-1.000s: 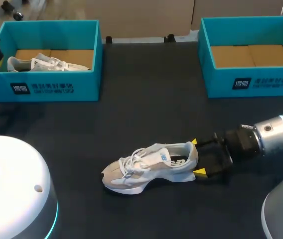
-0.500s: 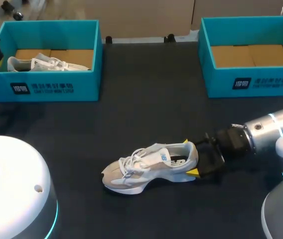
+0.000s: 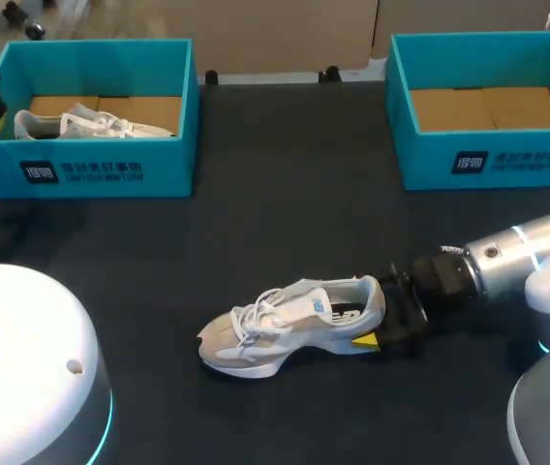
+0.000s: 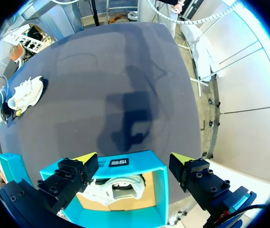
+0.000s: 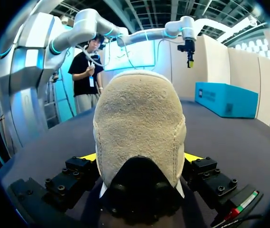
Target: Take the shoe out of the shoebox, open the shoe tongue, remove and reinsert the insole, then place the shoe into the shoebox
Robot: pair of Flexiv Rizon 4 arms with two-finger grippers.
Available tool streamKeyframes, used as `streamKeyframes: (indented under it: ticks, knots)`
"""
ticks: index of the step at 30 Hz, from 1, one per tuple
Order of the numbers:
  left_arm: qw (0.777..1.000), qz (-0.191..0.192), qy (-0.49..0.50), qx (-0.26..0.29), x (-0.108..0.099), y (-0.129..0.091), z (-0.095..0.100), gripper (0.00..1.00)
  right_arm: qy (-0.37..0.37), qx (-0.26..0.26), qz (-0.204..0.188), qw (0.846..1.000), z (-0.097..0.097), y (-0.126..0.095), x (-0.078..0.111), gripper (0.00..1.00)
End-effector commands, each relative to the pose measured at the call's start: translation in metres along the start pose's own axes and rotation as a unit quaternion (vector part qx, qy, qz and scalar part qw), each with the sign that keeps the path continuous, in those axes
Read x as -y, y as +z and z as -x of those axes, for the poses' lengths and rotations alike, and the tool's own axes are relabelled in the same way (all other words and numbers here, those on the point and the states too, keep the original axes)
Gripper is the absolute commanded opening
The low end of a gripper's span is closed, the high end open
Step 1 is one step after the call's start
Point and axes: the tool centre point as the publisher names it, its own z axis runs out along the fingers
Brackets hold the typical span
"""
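The shoe point(image 3: 294, 325) stands on its sole on the table point(image 3: 285, 213) at about six o'clock, with its toe toward nine and its heel toward three. The right gripper point(image 3: 370, 310) comes in from three o'clock. Its fingers point(image 5: 75, 178) sit wide open on either side of the heel and do not press it yet. The left gripper point(image 4: 132, 159) hangs with its fingers wide apart over the left shoebox point(image 3: 101, 174) at ten o'clock, which holds a second shoe point(image 3: 86, 124). The right shoebox point(image 3: 488, 160) stands at two o'clock.
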Motion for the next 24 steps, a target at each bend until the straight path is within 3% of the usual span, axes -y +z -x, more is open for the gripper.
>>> streamKeyframes:
  ticks: [1, 9, 10, 11, 12, 24]
  knots:
    - [1.0, 0.002, 0.0, -0.001, 0.0016, 0.0001, 0.0003, 1.0, -0.002, 0.0, 0.001, 1.0, 0.0004, 0.0063, -0.0003, 1.0]
    - [1.0, 0.002, 0.0, -0.001, 0.0016, 0.0001, 0.0003, 1.0, -0.005, -0.002, -0.002, 1.0, 0.0019, 0.0098, -0.0034, 1.0]
    - [1.0, 0.002, 0.0, -0.001, 0.0016, 0.0001, 0.0003, 1.0, -0.004, -0.002, -0.003, 1.0, 0.002, 0.01, -0.0033, 0.82]
    - [1.0, 0.002, 0.0, -0.001, 0.0016, 0.0001, 0.0003, 1.0, -0.003, -0.002, -0.003, 1.0, 0.0021, 0.01, -0.0032, 0.49]
    - [1.0, 0.002, 0.0, -0.001, 0.0016, 0.0001, 0.0003, 1.0, -0.003, -0.001, -0.004, 1.0, 0.002, 0.0101, -0.0029, 0.02]
    - [1.0, 0.002, 0.0, -0.001, 0.0016, 0.0001, 0.0003, 1.0, -0.002, 0.0, -0.006, 1.0, -0.0044, 0.0095, -0.0041, 0.0]
